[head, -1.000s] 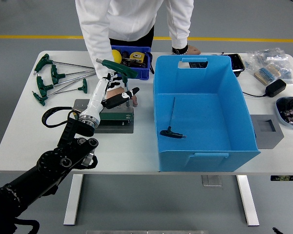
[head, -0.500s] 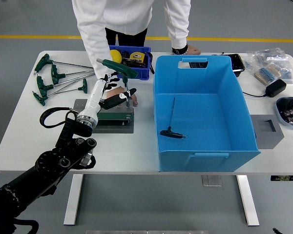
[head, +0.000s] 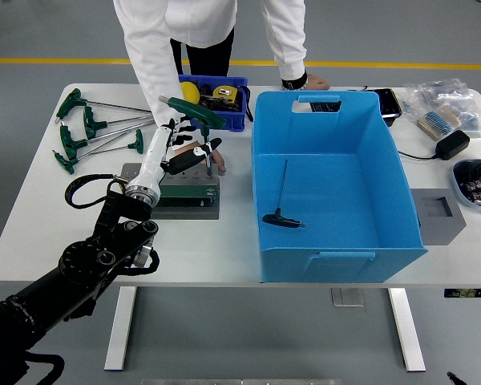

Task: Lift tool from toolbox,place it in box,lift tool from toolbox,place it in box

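My left hand (head: 191, 143) hovers over the grey and green tool stand (head: 184, 195), left of the big blue box (head: 337, 255). Its fingers are spread beside the shaft of an upright green T-handle tool (head: 194, 112) standing in the stand, with the thumb (head: 208, 147) across the shaft; no firm grasp shows. A person's hand (head: 217, 165) rests on the stand just under mine. A black T-handle hex key (head: 284, 216) lies on the box floor. My right arm is out of view.
Several green T-handle tools (head: 96, 132) lie at the table's left. A small blue bin (head: 224, 98) of items stands behind the stand. The person's other hand (head: 311, 82) rests behind the box. Bags, a black adapter (head: 451, 144) and a grey block (head: 439, 213) sit at the right.
My left hand has barely moved over the stand. The green tool has hardly moved. The person has leaned a little to the left.
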Controlling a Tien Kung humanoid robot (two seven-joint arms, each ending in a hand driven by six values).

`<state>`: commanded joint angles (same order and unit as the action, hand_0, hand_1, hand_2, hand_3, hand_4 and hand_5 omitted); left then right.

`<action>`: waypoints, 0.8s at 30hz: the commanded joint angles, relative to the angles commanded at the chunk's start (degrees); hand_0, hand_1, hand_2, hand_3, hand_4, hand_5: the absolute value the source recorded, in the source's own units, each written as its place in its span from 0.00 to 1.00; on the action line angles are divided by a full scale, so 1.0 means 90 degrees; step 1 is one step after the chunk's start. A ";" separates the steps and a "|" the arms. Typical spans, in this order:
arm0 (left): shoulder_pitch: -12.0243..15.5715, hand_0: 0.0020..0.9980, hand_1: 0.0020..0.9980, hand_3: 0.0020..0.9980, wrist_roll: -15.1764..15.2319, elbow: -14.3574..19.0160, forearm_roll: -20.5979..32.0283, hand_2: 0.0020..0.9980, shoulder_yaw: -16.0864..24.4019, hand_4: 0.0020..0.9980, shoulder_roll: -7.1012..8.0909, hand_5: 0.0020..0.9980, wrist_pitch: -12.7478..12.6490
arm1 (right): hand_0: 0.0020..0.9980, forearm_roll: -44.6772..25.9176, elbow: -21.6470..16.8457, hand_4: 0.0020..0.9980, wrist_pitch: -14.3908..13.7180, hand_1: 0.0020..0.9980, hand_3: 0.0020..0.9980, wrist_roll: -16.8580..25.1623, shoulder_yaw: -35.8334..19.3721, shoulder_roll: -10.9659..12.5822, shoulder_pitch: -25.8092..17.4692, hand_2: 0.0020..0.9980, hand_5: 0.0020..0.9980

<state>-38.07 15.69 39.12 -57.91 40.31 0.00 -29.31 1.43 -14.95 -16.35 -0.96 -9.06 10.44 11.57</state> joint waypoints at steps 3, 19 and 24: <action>-0.0030 0.66 0.64 0.80 0.0081 0.0002 0.0219 0.69 -0.0041 1.00 0.0000 0.52 0.0029 | 0.65 0.0017 -0.0002 0.80 -0.0001 0.64 0.56 -0.0002 -0.0004 0.0001 0.0002 0.71 0.75; -0.0043 0.63 0.60 0.75 -0.0005 0.0444 0.0320 0.66 -0.0493 1.00 0.0000 0.51 0.0243 | 0.65 0.0049 -0.0001 0.80 0.0001 0.64 0.56 -0.0004 -0.0005 0.0014 0.0009 0.71 0.75; -0.0090 0.63 0.60 0.74 0.0010 0.0390 0.0381 0.65 -0.0627 1.00 0.0000 0.49 0.0274 | 0.65 0.0042 -0.0003 0.80 0.0001 0.64 0.56 -0.0003 0.0001 0.0019 0.0021 0.71 0.75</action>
<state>-38.87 15.78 42.63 -54.48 34.66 0.00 -26.85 1.81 -14.98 -16.34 -0.98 -9.05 10.61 11.75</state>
